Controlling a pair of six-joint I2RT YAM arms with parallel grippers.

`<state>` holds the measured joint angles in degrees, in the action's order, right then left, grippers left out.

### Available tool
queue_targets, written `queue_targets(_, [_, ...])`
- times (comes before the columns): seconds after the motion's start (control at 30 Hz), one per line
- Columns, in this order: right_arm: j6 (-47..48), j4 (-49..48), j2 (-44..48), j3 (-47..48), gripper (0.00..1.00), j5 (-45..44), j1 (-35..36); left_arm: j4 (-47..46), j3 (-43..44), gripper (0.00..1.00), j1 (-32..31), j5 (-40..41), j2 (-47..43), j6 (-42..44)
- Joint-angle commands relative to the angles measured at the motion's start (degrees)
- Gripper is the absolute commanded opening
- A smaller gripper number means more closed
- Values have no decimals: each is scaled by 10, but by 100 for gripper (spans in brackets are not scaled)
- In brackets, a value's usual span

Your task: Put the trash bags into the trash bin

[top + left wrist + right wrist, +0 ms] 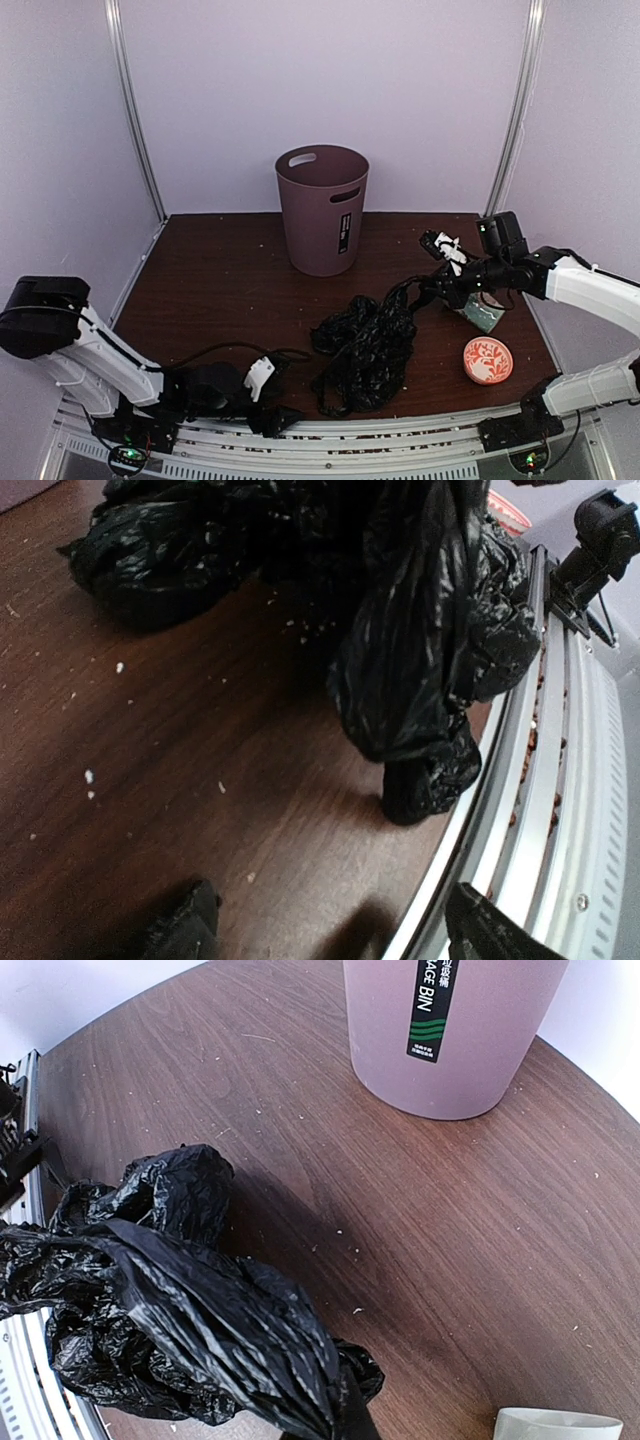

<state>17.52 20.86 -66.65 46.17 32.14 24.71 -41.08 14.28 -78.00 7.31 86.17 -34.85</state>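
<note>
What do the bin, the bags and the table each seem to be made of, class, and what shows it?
Bin: moulded plastic, smooth and matte; a one-piece wall with cut-out handle slots.
Bags: thin plastic film, glossy black; fine crinkles and bright glints.
Table: dark wood grain with a low sheen; whether it is solid wood, veneer or laminate cannot be told.

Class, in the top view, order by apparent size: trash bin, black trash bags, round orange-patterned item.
Largest: trash bin and black trash bags, about alike, unranked; bags lie nearer.
Smallest: round orange-patterned item.
</note>
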Motion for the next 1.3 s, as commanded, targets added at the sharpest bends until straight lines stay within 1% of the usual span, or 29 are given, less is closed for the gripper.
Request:
queue_targets(0.0, [-8, -13, 12, -9, 0, 16, -4, -134, 53, 81, -2, -25, 76, 8])
queue_targets(0.03, [-9, -13, 11, -9, 0, 19, -4, -130, 58, 81, -1, -7, 86, 7])
queue_targets(0.1, [-11, -12, 7, -8, 0, 26, -4, -152, 59, 81, -1, 10, 103, 14])
queue_targets(0.17, [-11, -12, 5, -8, 0, 30, -4, -174, 68, 80, 0, 6, 123, 32])
queue_targets(0.23, [-11, -12, 2, -7, 0, 30, -4, -178, 88, 76, 0, -9, 144, 50])
queue_targets(0.33, [-12, -12, 0, -4, 0, 29, -4, -177, 110, 61, 0, -16, 165, 68])
queue_targets(0.4, [-14, -12, 2, -3, 0, 30, -4, -160, 118, 52, 2, -20, 165, 71])
queue_targets(0.43, [-16, -12, 2, -3, 0, 30, -4, -137, 125, 47, 4, -25, 161, 67])
queue_targets(0.53, [-23, -10, 4, 5, 0, 29, -5, -67, 136, 26, 7, -57, 137, 58])
queue_targets(0.6, [-28, 3, 0, 26, 0, 17, -6, 6, 148, 15, 10, -66, 99, 54])
queue_targets(0.63, [-32, 13, -5, 45, 0, 6, -7, 61, 161, 10, 13, -61, 68, 61])
queue_targets(0.67, [-38, 29, -13, 75, 0, -3, -9, 127, 179, 5, 16, -46, 33, 77])
queue_targets(0.7, [-46, 47, -25, 114, 0, -13, -14, 200, 208, 0, 23, -3, -4, 91])
queue_targets(0.77, [-73, 82, -57, 226, 0, -39, -22, 333, 270, 0, 63, 55, -77, 105])
queue_targets(0.8, [-89, 96, -77, 291, 0, -62, -24, 383, 305, 0, 99, 61, -111, 104])
queue_targets(0.83, [-104, 109, -98, 366, 0, -76, -27, 421, 341, 0, 135, 66, -138, 105])
queue_targets(0.87, [-117, 116, -117, 437, 0, -71, -31, 451, 389, 0, 161, 85, -157, 114])
queue_targets(0.9, [-132, 118, -129, 495, 0, -47, -37, 469, 437, 0, 168, 115, -171, 147])
queue_targets(0.93, [-140, 112, -132, 537, 0, -32, -37, 475, 481, 0, 164, 130, -181, 197])
queue_targets(0.97, [-151, 80, -120, 547, 0, -3, -36, 469, 514, 0, 156, 125, -190, 225])
queue_targets(1.0, [-160, 30, -88, 519, 0, 22, -34, 452, 529, 0, 143, 108, -201, 250])
queue_targets(1.03, [-163, -27, -47, 467, 0, 40, -27, 432, 527, 0, 127, 96, -212, 263])
queue_targets(1.07, [-153, -48, -16, 426, 0, 53, -17, 422, 512, 0, 111, 96, -218, 261])
queue_targets(1.13, [-103, 12, -12, 370, 0, 68, 9, 429, 456, 0, 102, 73, -214, 230])
queue_targets(1.2, [-36, 53, -7, 253, 0, 46, 41, 430, 347, 0, 98, 61, -199, 177])
queue_targets(1.23, [-6, 71, -4, 181, 0, 27, 59, 410, 297, 0, 94, 48, -196, 154])
queue_targets(1.27, [22, 85, -1, 137, 0, 15, 76, 395, 262, 0, 84, 36, -197, 136])
